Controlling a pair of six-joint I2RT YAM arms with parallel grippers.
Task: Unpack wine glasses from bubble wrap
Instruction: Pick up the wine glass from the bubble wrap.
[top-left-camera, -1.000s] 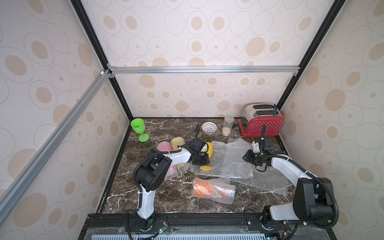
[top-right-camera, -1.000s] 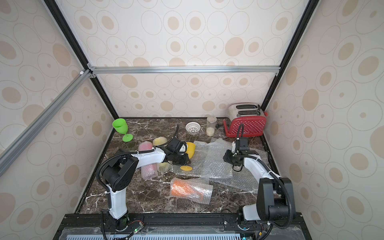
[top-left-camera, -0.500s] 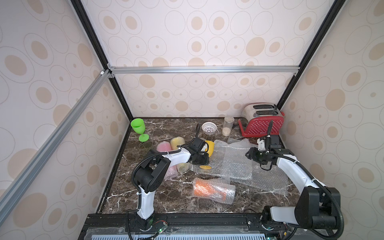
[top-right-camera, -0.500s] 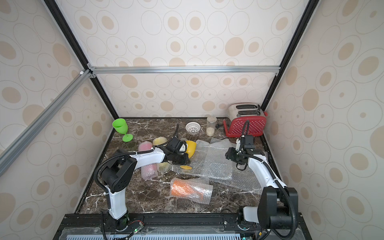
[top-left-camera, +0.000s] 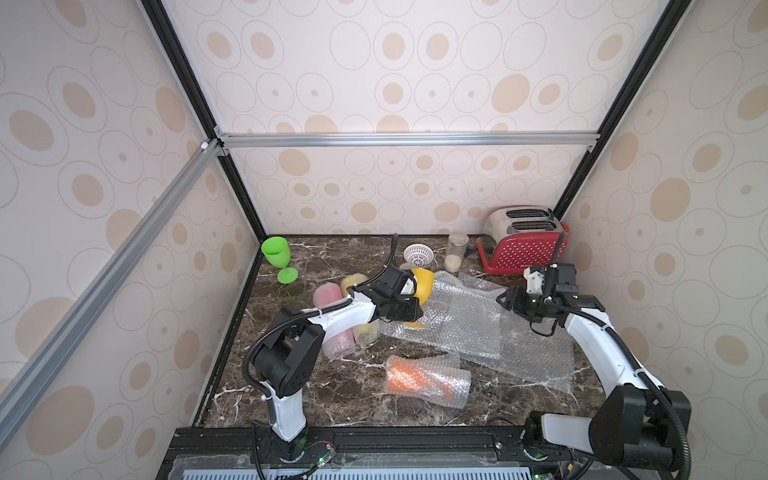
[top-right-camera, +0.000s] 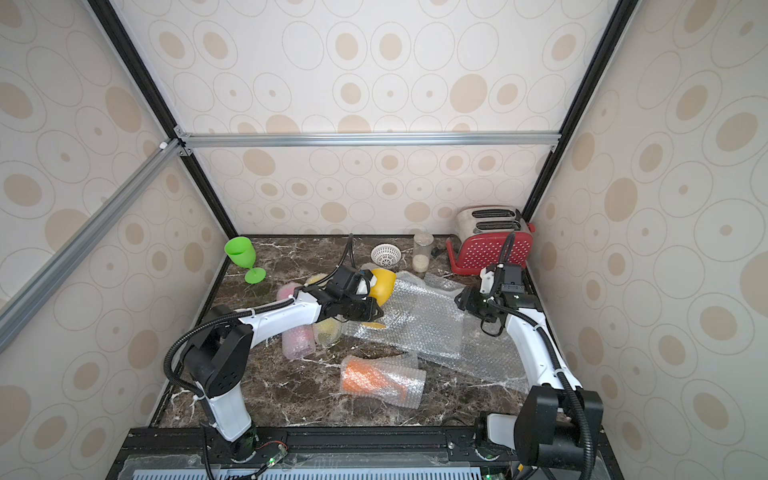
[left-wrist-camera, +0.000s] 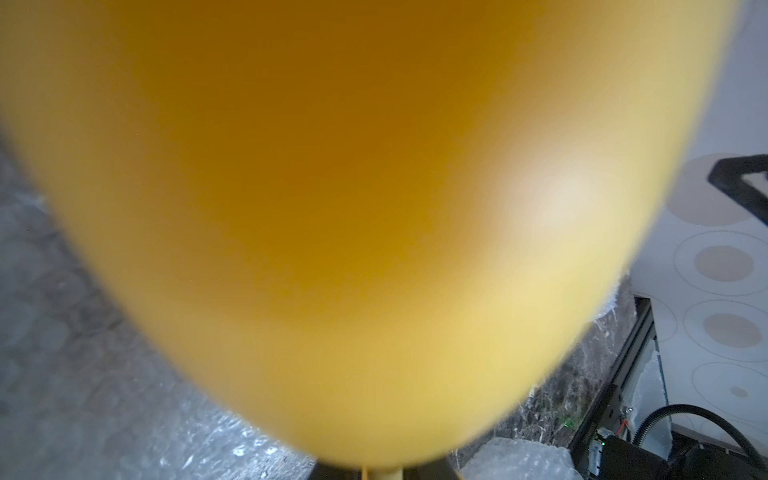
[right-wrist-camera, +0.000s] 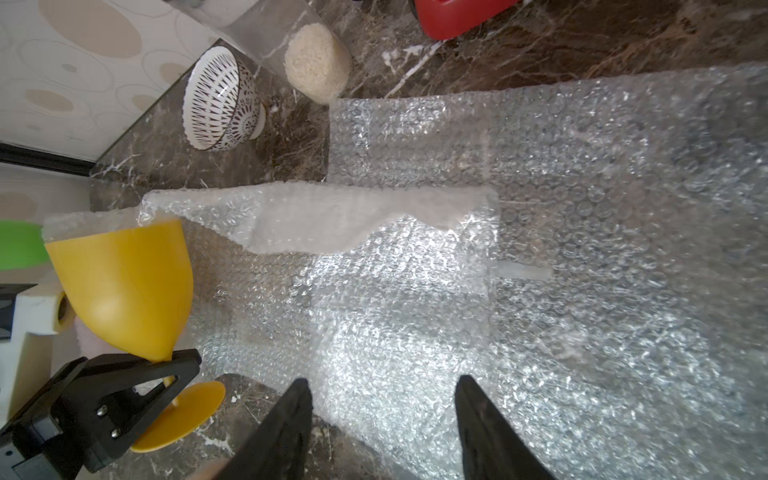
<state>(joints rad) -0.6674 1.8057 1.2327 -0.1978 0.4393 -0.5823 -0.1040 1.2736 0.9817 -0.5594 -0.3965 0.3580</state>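
Left gripper (right-wrist-camera: 174, 374): mine, pinched on the stem of the yellow glass (right-wrist-camera: 124, 291), between bowl and foot.
Yellow glass: bare, bowl up, at the left edge of the bubble wrap sheet (right-wrist-camera: 540, 249); I cannot tell whether its foot touches the table.
Right gripper (right-wrist-camera: 382, 430): my jaws spread, nothing between them, over the sheet.
Bubble wrap sheet: flat and crinkled, from centre to right on the marble table (top-left-camera: 332, 399).
Green glass (top-left-camera: 275, 253): bare, upright, far left corner.
Orange glass (top-left-camera: 415, 378): lying wrapped, near centre.
Pink glass (top-left-camera: 326, 296): wrapped, lying partly under my left arm, just beside the wrapped pale yellow glass (top-left-camera: 352, 282).
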